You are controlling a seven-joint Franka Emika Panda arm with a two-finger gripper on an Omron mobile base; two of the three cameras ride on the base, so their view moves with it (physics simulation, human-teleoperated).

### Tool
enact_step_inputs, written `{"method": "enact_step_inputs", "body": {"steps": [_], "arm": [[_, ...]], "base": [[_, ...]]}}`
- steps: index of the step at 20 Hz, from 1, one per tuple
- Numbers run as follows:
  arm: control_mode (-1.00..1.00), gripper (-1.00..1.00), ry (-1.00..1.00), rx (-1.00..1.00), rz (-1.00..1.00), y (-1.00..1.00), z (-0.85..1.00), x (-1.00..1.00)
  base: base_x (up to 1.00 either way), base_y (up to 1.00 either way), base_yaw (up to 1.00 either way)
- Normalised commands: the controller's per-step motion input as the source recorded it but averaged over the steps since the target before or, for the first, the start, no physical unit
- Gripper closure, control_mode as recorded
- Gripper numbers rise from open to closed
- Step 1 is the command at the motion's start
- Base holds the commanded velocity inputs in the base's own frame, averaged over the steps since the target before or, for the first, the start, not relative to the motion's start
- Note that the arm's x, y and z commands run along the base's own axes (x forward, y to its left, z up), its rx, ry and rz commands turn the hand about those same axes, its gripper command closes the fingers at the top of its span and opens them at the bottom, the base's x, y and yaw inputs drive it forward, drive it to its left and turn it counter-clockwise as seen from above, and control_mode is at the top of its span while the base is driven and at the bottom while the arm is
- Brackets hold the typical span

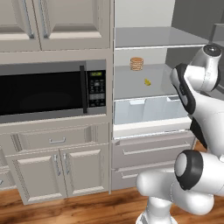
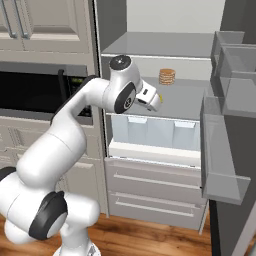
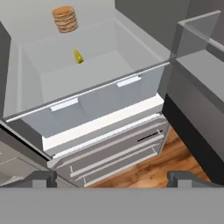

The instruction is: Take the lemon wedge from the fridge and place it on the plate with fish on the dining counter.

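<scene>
- Hand view: lemon wedge (image 3: pixel 78 56) lies on the fridge (image 3: pixel 100 65) shelf, near a tan disc stack (image 3: pixel 65 19).
- Pincer (image 3: pixel 112 178) open and empty, well short of the wedge.

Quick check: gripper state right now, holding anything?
Gripper: open and empty, fingers spread wide apart, in front of the open fridge. The lemon wedge lies untouched on its shelf.

Both base views look forward from either side at the open fridge (image 1: pixel 148 83); the hand view probably hangs closer, looking down.
</scene>
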Motion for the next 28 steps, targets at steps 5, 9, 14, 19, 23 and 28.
{"method": "enact_step_inputs", "body": {"steps": [5,9,14,19,23,28], "arm": [[-1.00,-1.00,0.00,0.00,0.00,-0.05,0.00,0.00],[1.00,-1.00,-0.03,0.00,0.00,-0.32,0.00,0.00],[1.00,-1.00,0.00,0.00,0.00,0.00,0.00,0.00],[1.00,-1.00,0.00,0.00,0.00,0.00,0.00,0.00],[1.00,-1.00,0.00,0.00,0.00,0.00,0.00,0.00],[1.00,-1.00,0.00,0.00,0.00,0.00,0.00,0.00]], "base": [[0.00,0.00,0.00],[0.14,-0.08,0.00],[0.70,-0.07,0.00],[0.52,-0.12,0.01],[-0.14,-0.47,0.06],[0.25,0.16,0.07]]}}
